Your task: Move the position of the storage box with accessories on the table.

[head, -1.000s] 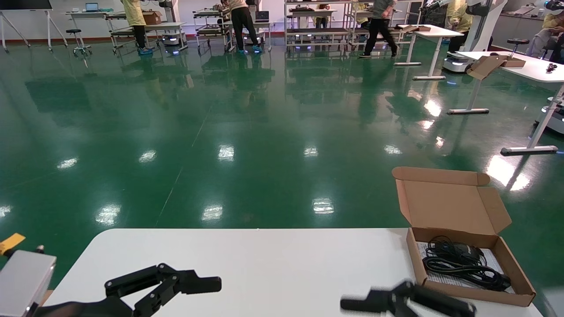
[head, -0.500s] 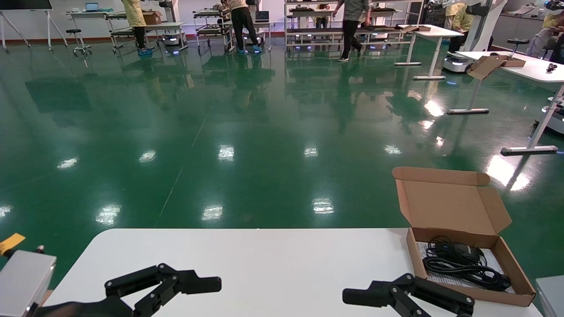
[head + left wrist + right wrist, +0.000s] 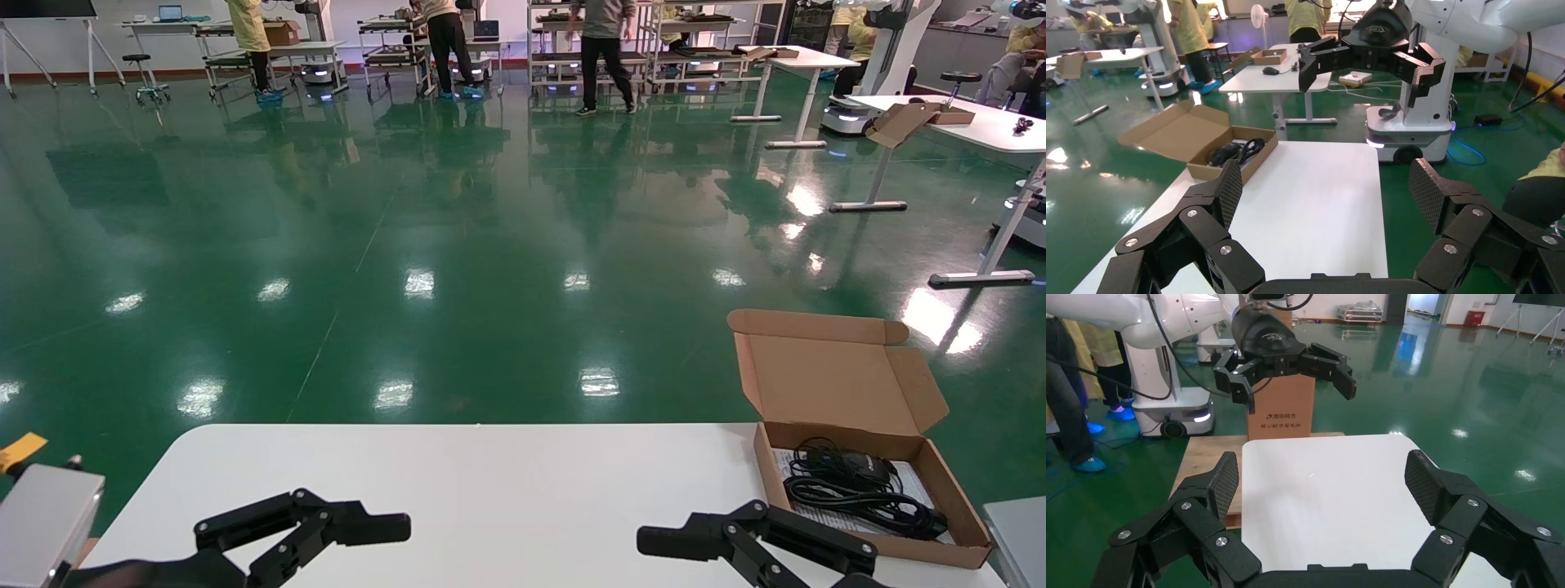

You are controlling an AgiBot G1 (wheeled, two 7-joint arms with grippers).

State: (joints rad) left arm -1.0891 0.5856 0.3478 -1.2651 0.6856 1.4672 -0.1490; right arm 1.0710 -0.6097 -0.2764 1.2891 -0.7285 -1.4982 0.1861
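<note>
The white table [image 3: 490, 482] is bare across its middle, so nothing lies between either arm and the storage box [image 3: 866, 490]. The box sits at the table's far right corner, on the robot's right, with its hinged lid [image 3: 833, 376] standing up and back, side flaps spread. Inside, a black power adapter [image 3: 858, 465] with its coiled cable [image 3: 866, 494] lies on top of a white leaflet [image 3: 911, 486].

Beyond the table stretches a glossy green floor [image 3: 409, 245]. On it, well apart from the work, stand narrower white desks [image 3: 964, 122], one carrying another small cardboard box [image 3: 903, 122]. People [image 3: 605, 49] move about near racks at the back of the room.

The right gripper [image 3: 695, 543] hovers high over the near edge of the table, well above the box and nearer the robot, not touching it. Its fingers [image 3: 1223, 484] are spread wide, with nothing between them. The left gripper [image 3: 327, 523] hangs over the table's near left side, well apart from the box, likewise gaping wide and empty, fingers [image 3: 1229, 190] clear of the surface.
</note>
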